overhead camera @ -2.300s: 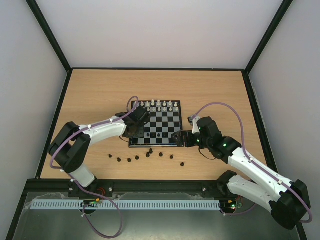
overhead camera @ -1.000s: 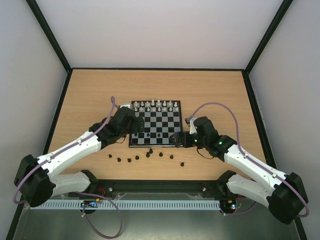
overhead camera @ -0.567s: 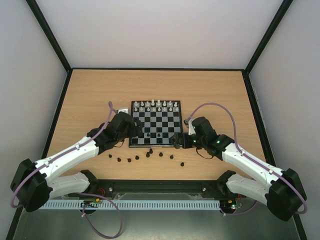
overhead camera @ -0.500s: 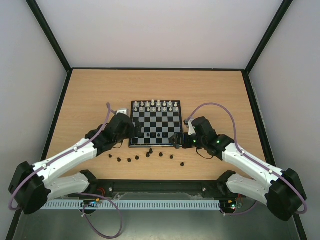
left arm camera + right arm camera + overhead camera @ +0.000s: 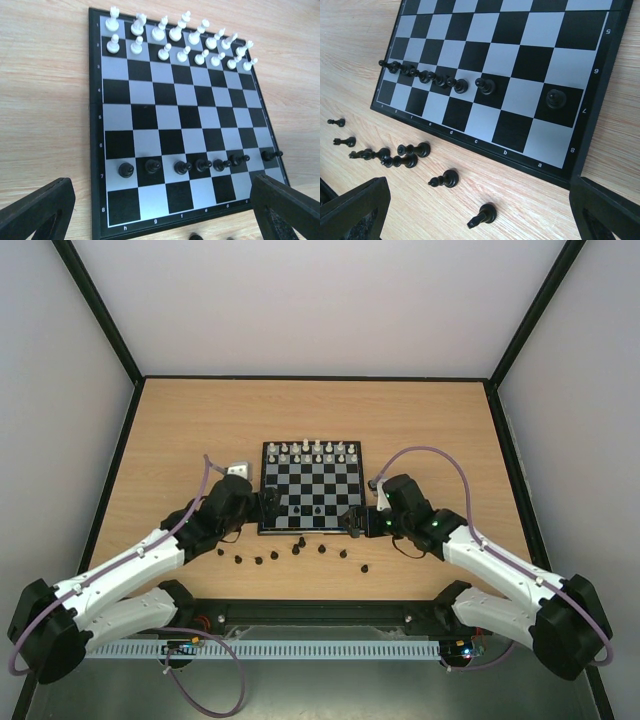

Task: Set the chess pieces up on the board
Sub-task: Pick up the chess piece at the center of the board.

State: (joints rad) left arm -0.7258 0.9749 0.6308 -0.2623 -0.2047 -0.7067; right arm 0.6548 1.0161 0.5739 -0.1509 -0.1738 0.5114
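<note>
Left wrist view: the left gripper [image 5: 160,205] was seen opened wide, and nothing was held between its two dark fingers [image 5: 37,210]. Just past it, the board [image 5: 96,110] was laid flat on the wooden table [image 5: 45,100]. Seven black pawns [image 5: 182,166] were stood in one row on the near side of the board. The white pieces [image 5: 175,42] were lined up in two rows on the far side. The right gripper [image 5: 480,200] was also opened wide, and nothing was held in it. It was kept low over the table, by the board's near right corner. Loose black pieces [image 5: 410,150] were scattered on the wood just in front of the board, off its edge. They were standing upright on their bases. In the top view, the two grippers were seen by the board's near corners, one on each side.
</note>
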